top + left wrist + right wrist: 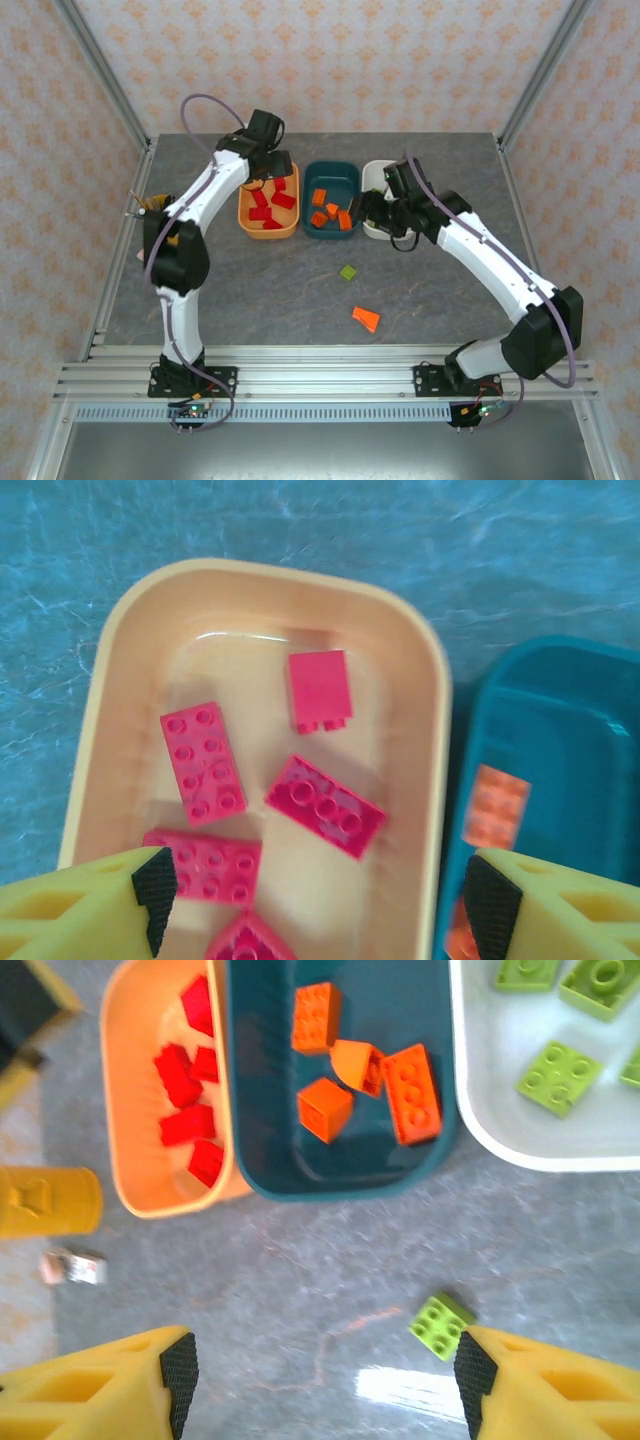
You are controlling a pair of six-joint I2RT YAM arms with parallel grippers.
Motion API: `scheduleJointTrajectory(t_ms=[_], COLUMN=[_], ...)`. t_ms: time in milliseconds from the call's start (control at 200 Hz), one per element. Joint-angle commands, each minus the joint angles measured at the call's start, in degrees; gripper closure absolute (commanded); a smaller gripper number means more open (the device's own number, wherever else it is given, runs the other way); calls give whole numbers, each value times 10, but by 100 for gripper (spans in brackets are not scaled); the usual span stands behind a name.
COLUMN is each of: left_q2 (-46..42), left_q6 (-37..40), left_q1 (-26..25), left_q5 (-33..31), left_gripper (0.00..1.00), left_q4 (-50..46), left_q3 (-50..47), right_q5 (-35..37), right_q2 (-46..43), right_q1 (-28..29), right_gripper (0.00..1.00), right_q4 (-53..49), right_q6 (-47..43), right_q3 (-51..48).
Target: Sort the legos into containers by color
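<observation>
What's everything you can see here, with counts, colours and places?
light orange tub: one, left of row
red legos: five, red, in light orange tub
teal tub: one, middle of row
orange legos: four, orange, in teal tub
white tub: one, right of row
yellow-green legos: at least four, in white tub
loose yellow-green lego: one, on the table before the tubs
loose orange lego: one, on the table, closest to its near edge
yellow cup: one, left table edge
left end effector: one, yellow fingers, open, above light orange tub
right end effector: one, yellow fingers, open, above the table
</observation>
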Motion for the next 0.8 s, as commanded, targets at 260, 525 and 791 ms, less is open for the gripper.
scheduleJointTrajectory(t_ms=[260, 525, 791], left_q2=[-312, -520, -663], left_q6=[-95, -164, -203], left_q1=[-95, -204, -230], left_q5=[33, -4, -23], left_gripper=[7, 0, 0], left_q4=[41, 35, 7], left_q3=[-304, -505, -601], right_q5=[104, 113, 109], right_q2=[30, 109, 194], right_q1=[84, 105, 110], right_gripper=[32, 33, 35], right_q4=[-141, -64, -11], right_q6=[-108, 105, 266], right_q3=[-25, -46, -43])
